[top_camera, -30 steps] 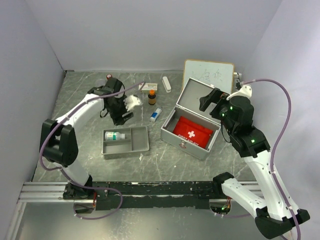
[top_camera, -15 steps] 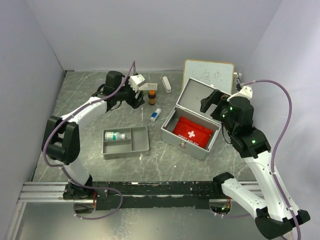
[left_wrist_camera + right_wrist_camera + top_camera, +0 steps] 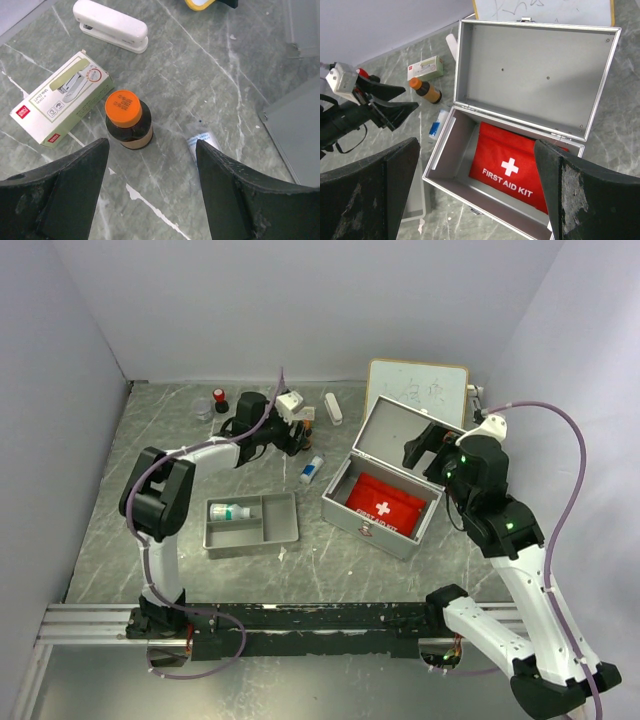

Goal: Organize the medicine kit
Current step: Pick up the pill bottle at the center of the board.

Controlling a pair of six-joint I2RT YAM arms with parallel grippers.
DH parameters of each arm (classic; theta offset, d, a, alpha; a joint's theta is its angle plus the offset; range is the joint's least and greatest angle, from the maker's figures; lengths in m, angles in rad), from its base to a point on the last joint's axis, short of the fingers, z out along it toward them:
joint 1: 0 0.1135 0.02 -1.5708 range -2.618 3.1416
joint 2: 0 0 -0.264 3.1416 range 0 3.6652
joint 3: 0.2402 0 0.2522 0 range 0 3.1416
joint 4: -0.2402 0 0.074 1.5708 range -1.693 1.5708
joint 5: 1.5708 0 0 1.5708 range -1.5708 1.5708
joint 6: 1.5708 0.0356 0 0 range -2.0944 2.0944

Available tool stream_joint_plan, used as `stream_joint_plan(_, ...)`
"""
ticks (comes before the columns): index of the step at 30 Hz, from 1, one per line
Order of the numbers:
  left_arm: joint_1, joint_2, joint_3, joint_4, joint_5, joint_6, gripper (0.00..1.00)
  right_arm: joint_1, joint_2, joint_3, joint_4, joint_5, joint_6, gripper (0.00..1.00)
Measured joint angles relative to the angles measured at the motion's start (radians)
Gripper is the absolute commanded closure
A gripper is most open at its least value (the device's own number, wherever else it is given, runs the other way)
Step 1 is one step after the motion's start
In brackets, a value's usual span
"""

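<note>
Orange-capped bottle [image 3: 127,120] stands upright on the table, just ahead of the left gripper [image 3: 151,145] and in line with the gap between its jaws. Jaws wide apart, nothing held, no contact. Stapler carton [image 3: 62,102] just beside the bottle, small tube [image 3: 202,141] near its other side. Right gripper [image 3: 476,147] spread wide, empty, over open metal case [image 3: 535,75] holding red first-aid pouch [image 3: 512,167]. Grey tray [image 3: 275,522] with white bottle [image 3: 230,510] lies well apart.

Now: bottle [image 3: 127,120] sits just before box [image 3: 62,97] | stapler [image 3: 111,26] right of box | pouch [image 3: 385,502] in case [image 3: 400,435] | tray [image 3: 280,531] left of case
</note>
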Motion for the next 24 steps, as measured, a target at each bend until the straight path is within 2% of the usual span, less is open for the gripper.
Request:
stream_joint_plan(6,-0.008,0.076,0.005,0.078,-0.036,-0.037,0.18,0.000,0.008,0.000,-0.001,0.000,-0.001,0.00)
stream_joint_plan(17,-0.026,0.191,0.114,0.139,-0.053,-0.070,0.18,0.000,0.004,0.027,-0.014,0.012,0.000,0.00)
stream_joint_plan(24,-0.026,0.222,0.117,0.164,-0.061,-0.095,0.18,0.000,-0.018,0.030,-0.047,0.032,0.007,0.00)
